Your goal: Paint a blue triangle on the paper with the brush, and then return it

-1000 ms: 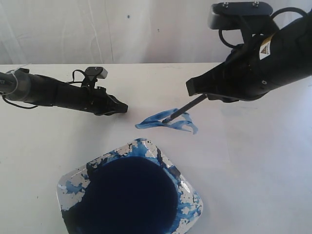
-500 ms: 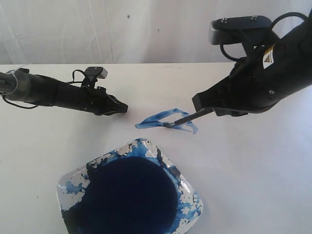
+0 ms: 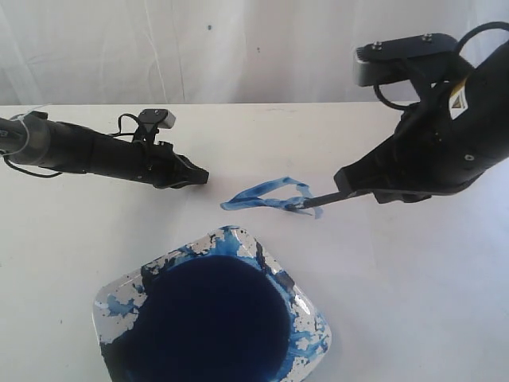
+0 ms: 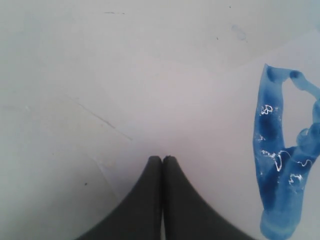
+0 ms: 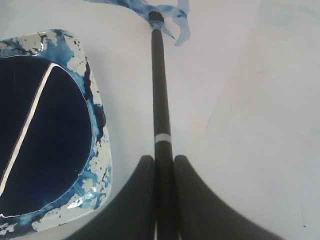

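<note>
The blue triangle (image 3: 256, 196) is a flattish outline of uneven strokes above the dish, also showing in the left wrist view (image 4: 272, 165). My right gripper (image 3: 342, 186) (image 5: 160, 161) is shut on the black handle of the brush (image 3: 322, 199) (image 5: 159, 90). The brush tip rests on the triangle's lower stroke, short of its right corner (image 5: 176, 16). The paper (image 4: 215, 125) (image 5: 200, 75) lies under the strokes, barely paler than the table. My left gripper (image 3: 203, 176) (image 4: 162, 158) lies low to the triangle's left, shut on nothing.
A square dish (image 3: 316, 321) (image 5: 97, 165), rim smeared blue and white, holds a dark blue paint pool (image 3: 211, 318) near the front edge. A white curtain hangs behind the table. The left arm (image 3: 87, 151) stretches along the table.
The right arm has drawn back to the right, dragging the brush tip along the triangle's lower stroke towards its right corner. The left arm has not moved.
</note>
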Controlling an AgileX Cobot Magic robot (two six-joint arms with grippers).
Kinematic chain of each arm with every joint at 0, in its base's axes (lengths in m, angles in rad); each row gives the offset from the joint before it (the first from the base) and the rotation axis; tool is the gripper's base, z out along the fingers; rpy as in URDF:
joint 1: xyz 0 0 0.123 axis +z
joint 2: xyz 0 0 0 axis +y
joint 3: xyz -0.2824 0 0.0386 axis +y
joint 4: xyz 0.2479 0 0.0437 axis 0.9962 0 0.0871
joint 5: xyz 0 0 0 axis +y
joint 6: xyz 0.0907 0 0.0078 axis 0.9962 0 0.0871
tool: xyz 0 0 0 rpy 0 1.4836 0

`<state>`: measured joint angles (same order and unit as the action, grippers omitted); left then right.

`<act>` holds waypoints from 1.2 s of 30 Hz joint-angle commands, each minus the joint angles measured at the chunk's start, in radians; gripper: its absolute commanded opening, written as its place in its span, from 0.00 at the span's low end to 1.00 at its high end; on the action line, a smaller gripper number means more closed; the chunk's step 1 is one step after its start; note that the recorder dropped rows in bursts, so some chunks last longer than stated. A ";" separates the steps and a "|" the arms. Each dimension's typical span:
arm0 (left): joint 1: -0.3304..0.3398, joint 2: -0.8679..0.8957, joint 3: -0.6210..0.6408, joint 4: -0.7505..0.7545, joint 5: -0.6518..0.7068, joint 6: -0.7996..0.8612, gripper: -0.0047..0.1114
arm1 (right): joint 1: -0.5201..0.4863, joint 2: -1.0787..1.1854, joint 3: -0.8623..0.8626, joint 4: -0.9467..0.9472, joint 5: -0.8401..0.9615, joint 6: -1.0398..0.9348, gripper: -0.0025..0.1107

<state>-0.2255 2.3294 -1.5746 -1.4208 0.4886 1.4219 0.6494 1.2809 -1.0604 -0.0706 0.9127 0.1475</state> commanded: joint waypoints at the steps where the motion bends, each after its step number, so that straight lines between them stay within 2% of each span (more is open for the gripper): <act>1: -0.003 0.001 -0.003 -0.013 0.009 -0.006 0.04 | 0.002 -0.051 0.004 -0.015 0.045 -0.012 0.02; 5: -0.003 0.001 -0.003 -0.013 0.009 -0.006 0.04 | 0.002 -0.063 0.004 -0.039 0.084 -0.012 0.02; 16: -0.003 0.001 -0.003 -0.013 0.009 -0.006 0.04 | 0.002 -0.105 0.004 -0.086 0.054 -0.002 0.02; 23: -0.003 0.001 -0.003 -0.013 0.009 -0.006 0.04 | 0.002 -0.132 0.004 -0.082 -0.030 -0.002 0.02; 36: -0.003 0.001 -0.003 -0.013 0.009 -0.006 0.04 | 0.002 -0.033 0.004 -0.016 -0.037 0.014 0.02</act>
<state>-0.2255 2.3294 -1.5746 -1.4208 0.4886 1.4219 0.6494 1.2353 -1.0604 -0.0945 0.8837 0.1570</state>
